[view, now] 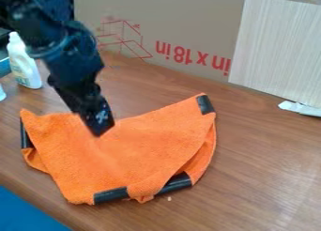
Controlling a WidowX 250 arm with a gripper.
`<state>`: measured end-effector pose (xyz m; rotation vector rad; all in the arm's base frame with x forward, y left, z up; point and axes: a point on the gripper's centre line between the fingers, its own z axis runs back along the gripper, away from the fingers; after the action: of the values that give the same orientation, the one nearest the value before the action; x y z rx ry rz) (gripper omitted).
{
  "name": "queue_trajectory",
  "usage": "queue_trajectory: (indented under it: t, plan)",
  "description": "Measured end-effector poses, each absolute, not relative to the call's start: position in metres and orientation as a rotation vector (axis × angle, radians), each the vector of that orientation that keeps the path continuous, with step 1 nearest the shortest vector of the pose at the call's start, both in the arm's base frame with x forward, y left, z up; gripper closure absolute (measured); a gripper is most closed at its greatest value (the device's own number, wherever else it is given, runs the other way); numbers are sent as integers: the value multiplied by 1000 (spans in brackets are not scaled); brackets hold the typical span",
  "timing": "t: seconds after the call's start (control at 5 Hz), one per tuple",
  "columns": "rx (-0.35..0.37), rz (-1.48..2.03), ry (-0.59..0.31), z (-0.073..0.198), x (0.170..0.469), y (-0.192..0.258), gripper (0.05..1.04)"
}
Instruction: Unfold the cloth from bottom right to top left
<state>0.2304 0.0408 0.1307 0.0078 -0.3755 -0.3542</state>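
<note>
Hanging over the upper left part of the cloth, the black two-finger gripper (99,126) points down; whether it is wide or narrow, or touches the fabric, I cannot tell. The bright orange fabric cloth with black strips on its border (138,148) lies partly folded on the brown wood-grain desk (263,178), between the far edge and the near left edge. Layers overlap along its right side, and two black strips sit at its near border. A white plastic bottle (25,68) stands toward the desk's far left corner. Brown cardboard with red print (188,23) rises along the far edge, a pale striped panel (279,47) against its right part.
</note>
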Motion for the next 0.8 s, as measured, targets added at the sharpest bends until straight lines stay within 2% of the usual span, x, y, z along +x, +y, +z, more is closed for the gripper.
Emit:
queue_trajectory:
  t: [0.2,0.4,0.8]
  plan:
    - [94,-450,-346,121,218,28,84]
    - [174,-508,-263,109,216,21,84]
    - [197,-598,-137,89,212,16,84]
